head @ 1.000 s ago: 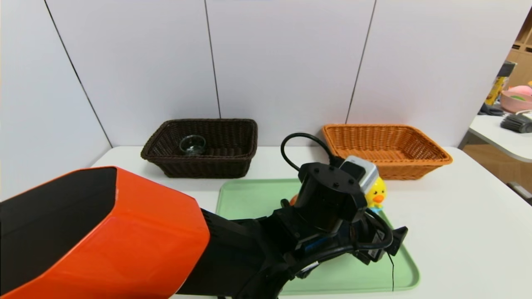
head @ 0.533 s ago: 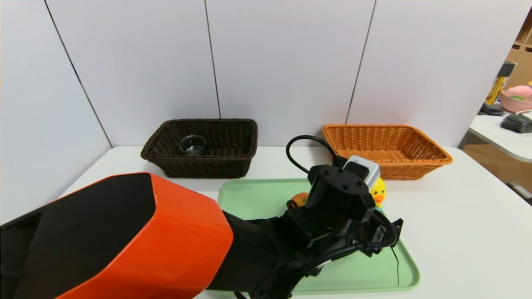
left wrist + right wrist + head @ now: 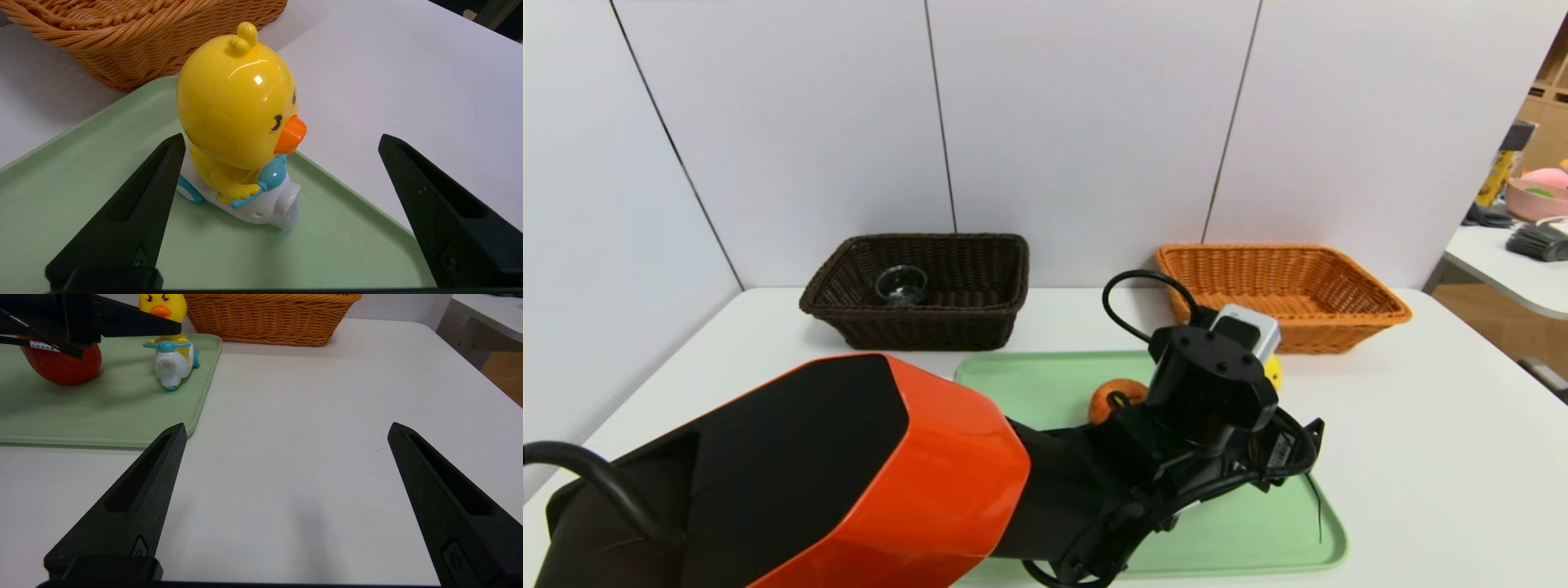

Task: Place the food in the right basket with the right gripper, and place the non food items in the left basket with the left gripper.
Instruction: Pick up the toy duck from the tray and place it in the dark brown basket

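Note:
The yellow duck toy [image 3: 237, 118] on its white-blue scooter stands upright on the green tray [image 3: 81, 196], near the tray's right rim. My left gripper [image 3: 282, 136] is open around it, one fingertip [image 3: 163, 171] close to the scooter's rear, the other well clear. In the head view my wrist hides most of the duck [image 3: 1272, 371]. The red apple [image 3: 1112, 398] lies on the tray just left of the wrist. The glass cup [image 3: 901, 284] sits in the dark brown left basket [image 3: 980, 318]. The orange right basket [image 3: 1282, 327] holds nothing. My right gripper [image 3: 287, 426] is open over bare table.
The green tray [image 3: 1013, 384] lies in front of both baskets on the white table [image 3: 1421, 425]. The orange basket [image 3: 135, 36] is just behind the duck. A side table with clutter [image 3: 1535, 237] stands at the far right. A white wall closes the back.
My left arm has reached forward and to the right toward the duck, covering more of it in the head view and uncovering the apple. Both grippers stayed open.

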Robot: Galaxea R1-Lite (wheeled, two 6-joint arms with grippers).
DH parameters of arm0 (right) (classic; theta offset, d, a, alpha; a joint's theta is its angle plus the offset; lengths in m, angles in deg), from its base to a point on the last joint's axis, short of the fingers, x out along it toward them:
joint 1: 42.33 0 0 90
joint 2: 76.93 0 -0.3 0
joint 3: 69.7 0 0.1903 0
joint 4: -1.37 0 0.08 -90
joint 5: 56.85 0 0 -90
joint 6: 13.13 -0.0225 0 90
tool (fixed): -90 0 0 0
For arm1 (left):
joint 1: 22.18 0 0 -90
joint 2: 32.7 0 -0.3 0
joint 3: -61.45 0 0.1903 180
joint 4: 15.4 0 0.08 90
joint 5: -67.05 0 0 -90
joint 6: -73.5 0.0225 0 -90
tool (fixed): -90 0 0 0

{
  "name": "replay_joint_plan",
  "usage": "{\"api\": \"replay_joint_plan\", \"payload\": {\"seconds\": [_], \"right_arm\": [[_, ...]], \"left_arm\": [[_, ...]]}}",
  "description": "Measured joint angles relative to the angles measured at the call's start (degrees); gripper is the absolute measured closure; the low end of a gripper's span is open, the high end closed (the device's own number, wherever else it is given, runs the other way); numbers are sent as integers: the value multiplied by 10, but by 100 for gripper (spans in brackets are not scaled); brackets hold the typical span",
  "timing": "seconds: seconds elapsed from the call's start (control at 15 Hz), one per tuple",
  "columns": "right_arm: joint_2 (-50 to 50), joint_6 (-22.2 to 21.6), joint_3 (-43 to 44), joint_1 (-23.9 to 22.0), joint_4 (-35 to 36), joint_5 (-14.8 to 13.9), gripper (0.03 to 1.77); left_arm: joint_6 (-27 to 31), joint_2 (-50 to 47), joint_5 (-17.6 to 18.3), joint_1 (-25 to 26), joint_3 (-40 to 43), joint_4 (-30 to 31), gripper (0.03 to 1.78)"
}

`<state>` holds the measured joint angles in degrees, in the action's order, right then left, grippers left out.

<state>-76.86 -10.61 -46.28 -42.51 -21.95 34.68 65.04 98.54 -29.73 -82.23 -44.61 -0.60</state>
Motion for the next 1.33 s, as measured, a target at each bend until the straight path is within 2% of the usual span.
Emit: {"api": "replay_joint_plan", "payload": {"seconds": [0.47,0.67,0.8,1.33], "right_arm": [[0,0,0,0,0,0,10],[0,0,0,0,0,0,10],[0,0,0,0,0,0,10],[0,0,0,0,0,0,10]], "left_arm": [[-6,28,-23,5,-16,2,12],[-6,39,-27,9,-25,24,12],[-9,44,-42,10,-28,30,12],[-11,56,-44,12,-44,30,12]]}}
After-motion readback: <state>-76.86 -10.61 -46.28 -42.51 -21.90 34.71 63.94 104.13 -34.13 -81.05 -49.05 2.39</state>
